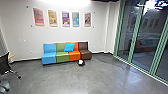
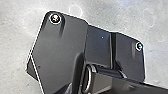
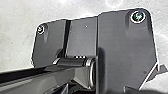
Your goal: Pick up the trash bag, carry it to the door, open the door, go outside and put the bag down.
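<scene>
In the head view a small rounded black-and-white bundle (image 1: 81,62) rests on the floor at the foot of the sofa, below its orange and brown seats. Whether it is the trash bag I cannot tell. Tall glass panels in green frames (image 1: 133,41) line the right side of the room; which of them is a door is unclear. In both wrist views my own dark plate and jointed bar lie over pale grey floor.
A sofa (image 1: 62,57) with blue, green, orange and brown seats stands against the far wall, a blue cushion (image 1: 69,47) on it. At the left edge are a black office chair (image 1: 4,64) and part of a light tabletop (image 1: 11,57). Posters hang above the sofa.
</scene>
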### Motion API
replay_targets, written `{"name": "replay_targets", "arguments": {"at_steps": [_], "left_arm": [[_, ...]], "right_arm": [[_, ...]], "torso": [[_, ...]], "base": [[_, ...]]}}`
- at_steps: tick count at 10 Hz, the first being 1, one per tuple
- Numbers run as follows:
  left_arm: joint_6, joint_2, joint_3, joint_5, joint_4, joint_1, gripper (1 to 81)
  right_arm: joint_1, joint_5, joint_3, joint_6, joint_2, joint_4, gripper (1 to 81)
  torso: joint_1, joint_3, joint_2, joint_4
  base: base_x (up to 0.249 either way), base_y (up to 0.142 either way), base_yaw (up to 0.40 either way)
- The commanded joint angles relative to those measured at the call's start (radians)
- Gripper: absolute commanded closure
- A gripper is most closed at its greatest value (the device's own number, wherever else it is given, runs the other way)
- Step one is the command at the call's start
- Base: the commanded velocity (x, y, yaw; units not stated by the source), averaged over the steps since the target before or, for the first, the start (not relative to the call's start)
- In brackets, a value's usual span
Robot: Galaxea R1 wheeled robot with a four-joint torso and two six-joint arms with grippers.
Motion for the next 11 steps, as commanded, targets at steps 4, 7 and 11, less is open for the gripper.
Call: {"name": "replay_targets", "arguments": {"at_steps": [4, 7, 11], "left_arm": [[-0.003, 0.004, 0.007, 0.05, -0.003, -0.056, 1.0], [-0.005, 0.003, 0.007, 0.05, -0.004, -0.056, 1.0], [-0.005, 0.004, 0.007, 0.05, -0.003, -0.056, 1.0]], "right_arm": [[0.059, -0.05, 0.006, -0.005, 0.004, -0.011, 1.0], [0.064, -0.052, 0.011, -0.003, 0.004, -0.008, 1.0], [0.065, -0.053, 0.009, -0.002, 0.005, -0.007, 1.0]], "torso": [[0.0, 0.0, 0.0, 0.0], [0.0, 0.0, 0.0, 0.0], [0.0, 0.0, 0.0, 0.0]], "base": [[0.143, 0.0, 0.0], [0.144, 0.0, 0.0], [0.144, 0.0, 0.0]]}}
